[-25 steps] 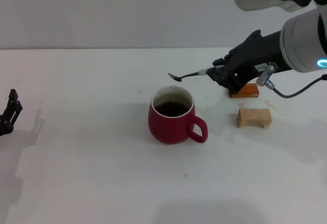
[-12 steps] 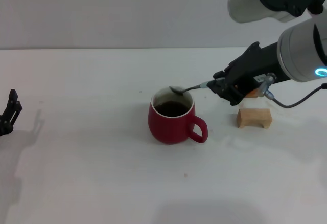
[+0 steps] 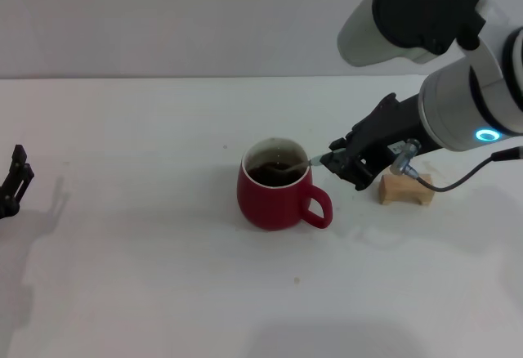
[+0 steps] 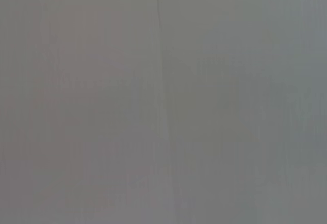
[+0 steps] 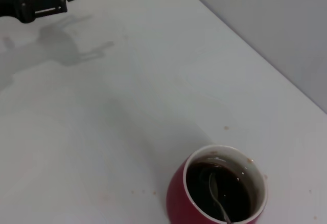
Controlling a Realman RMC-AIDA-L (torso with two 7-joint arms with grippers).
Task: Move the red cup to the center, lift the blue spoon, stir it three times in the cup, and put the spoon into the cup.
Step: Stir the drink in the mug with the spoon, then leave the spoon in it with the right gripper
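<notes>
Red and round, the red cup [image 3: 276, 188] sits near the middle of the white bench [image 3: 147, 276], and you can see its loop handle pointing toward the near right corner; dark drink fills its white inside; the blue spoon [image 3: 296, 164] leans over the cup's right rim, with its grey bowl dipped down in the drink and its neck running up and out to the right; your right gripper [image 3: 337, 163] is just beside the cup on its right side, and its fingers are pinching the spoon's handle, so you can hardly see any of the pale blue part; in the right wrist view you look down into the cup [image 5: 217, 193] and see the spoon [image 5: 217, 188] bowl under the dark drink; a tan wooden block [image 3: 406, 189] stands on the bench just behind your right gripper, toward the right edge, partly hidden by the arm; your left gripper [image 3: 16, 180] waits low at the left edge of the bench, well apart from the cup, and its fingers look a little spread; the left wrist view shows only plain grey.
</notes>
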